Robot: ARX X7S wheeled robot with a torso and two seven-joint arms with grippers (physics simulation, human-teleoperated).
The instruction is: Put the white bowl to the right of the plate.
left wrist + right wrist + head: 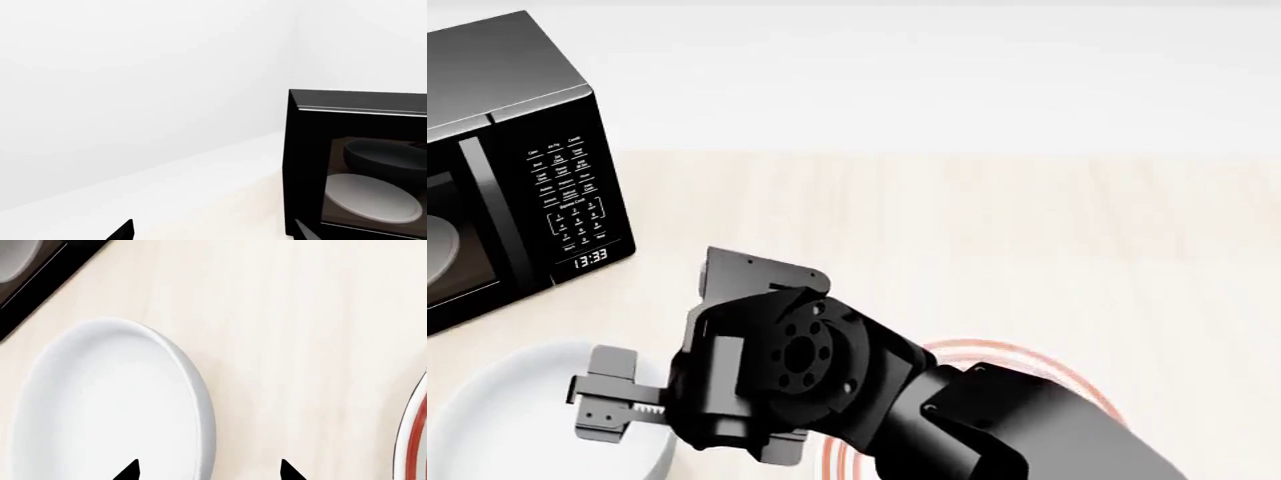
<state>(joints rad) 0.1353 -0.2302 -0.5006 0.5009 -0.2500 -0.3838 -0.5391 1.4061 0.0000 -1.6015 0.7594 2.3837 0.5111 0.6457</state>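
The white bowl [507, 400] stands on the pale wooden counter at the near left, in front of the microwave. It fills the left of the right wrist view [107, 405]. The plate [1068, 372] with red rings lies to the bowl's right, mostly hidden under my right arm; its edge shows in the right wrist view [417, 440]. My right gripper [614, 400] hangs over the bowl's right rim and is open [210, 471], one fingertip over the bowl's inside, the other outside the rim. My left gripper [213, 234] is open and empty, facing the microwave and wall.
A black microwave [521, 170] stands at the far left of the counter [961, 230], close behind the bowl; it also shows in the left wrist view [313, 165]. A pale dish [373, 200] shows through its door. A white wall runs behind the counter.
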